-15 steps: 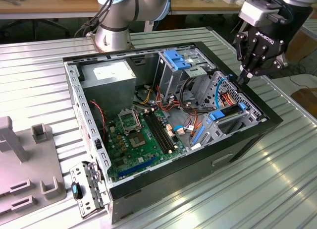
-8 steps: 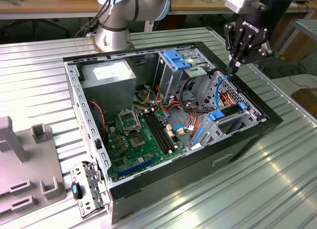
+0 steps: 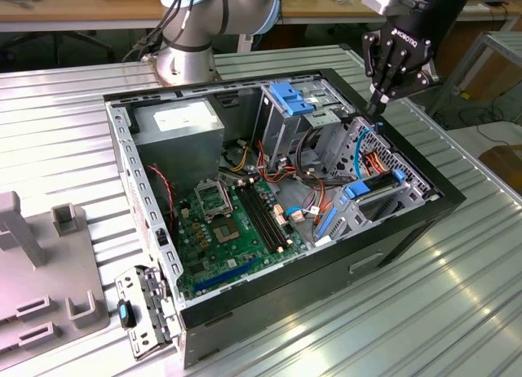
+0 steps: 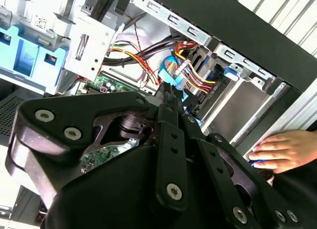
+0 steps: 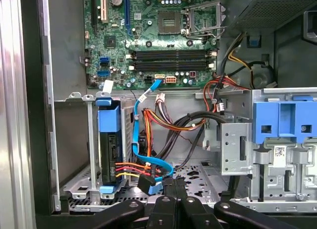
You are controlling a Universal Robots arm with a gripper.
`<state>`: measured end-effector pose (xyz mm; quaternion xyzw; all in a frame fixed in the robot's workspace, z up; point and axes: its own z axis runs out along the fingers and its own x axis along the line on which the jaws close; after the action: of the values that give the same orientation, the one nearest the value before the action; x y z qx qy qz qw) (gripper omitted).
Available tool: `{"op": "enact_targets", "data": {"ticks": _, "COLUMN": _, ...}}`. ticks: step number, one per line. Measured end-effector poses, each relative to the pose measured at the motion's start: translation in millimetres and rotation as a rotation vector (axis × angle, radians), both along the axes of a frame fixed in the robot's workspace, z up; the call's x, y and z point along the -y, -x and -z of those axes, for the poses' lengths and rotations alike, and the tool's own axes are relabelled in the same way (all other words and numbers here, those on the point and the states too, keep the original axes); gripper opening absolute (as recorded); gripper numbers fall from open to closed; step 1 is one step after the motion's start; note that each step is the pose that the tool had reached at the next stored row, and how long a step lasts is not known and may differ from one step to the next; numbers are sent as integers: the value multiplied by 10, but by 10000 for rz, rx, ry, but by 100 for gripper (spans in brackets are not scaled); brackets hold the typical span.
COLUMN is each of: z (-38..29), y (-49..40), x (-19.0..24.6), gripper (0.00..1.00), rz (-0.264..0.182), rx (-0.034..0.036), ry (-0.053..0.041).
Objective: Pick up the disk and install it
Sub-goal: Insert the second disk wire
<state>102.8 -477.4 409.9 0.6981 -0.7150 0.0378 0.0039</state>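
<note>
We see the gripper (image 3: 378, 102) pressed together, empty, above the case (image 3: 424, 199). The disk (image 5: 110, 148) sits upright in its bay; it looks rigid, fairly heavy, fragile — best held by the carrier rails.

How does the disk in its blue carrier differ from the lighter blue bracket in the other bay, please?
The disk stands on edge in its bay, a dark body framed in bright blue, with cables plugged into it; the lighter blue bracket is all plastic, lies across its metal cage and has no cables. Both sit inside the computer case.
</note>
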Motion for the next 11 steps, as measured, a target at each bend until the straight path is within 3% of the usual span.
{"op": "enact_targets", "data": {"ticks": 4, "z": 0, "y": 0, "x": 0, "gripper": 11, "rz": 0, "rx": 0, "ry": -1}}
{"op": "enact_targets", "data": {"ticks": 6, "z": 1, "y": 0, "x": -1, "gripper": 17, "rz": 0, "rx": 0, "ry": 9}}
{"op": "enact_targets", "data": {"ticks": 7, "z": 0, "y": -1, "x": -2, "gripper": 24, "rz": 0, "rx": 0, "ry": 82}}
{"op": "enact_targets", "data": {"ticks": 8, "z": 1, "y": -2, "x": -1, "gripper": 30, "rz": 7, "rx": -1, "ry": 236}}
{"op": "enact_targets", "data": {"ticks": 10, "z": 7, "y": -12, "x": -1, "gripper": 30, "rz": 143, "rx": -2, "ry": 494}}
{"op": "enact_targets", "data": {"ticks": 11, "z": 9, "y": -16, "x": -1, "gripper": 30, "rz": 208, "rx": -2, "ry": 567}}
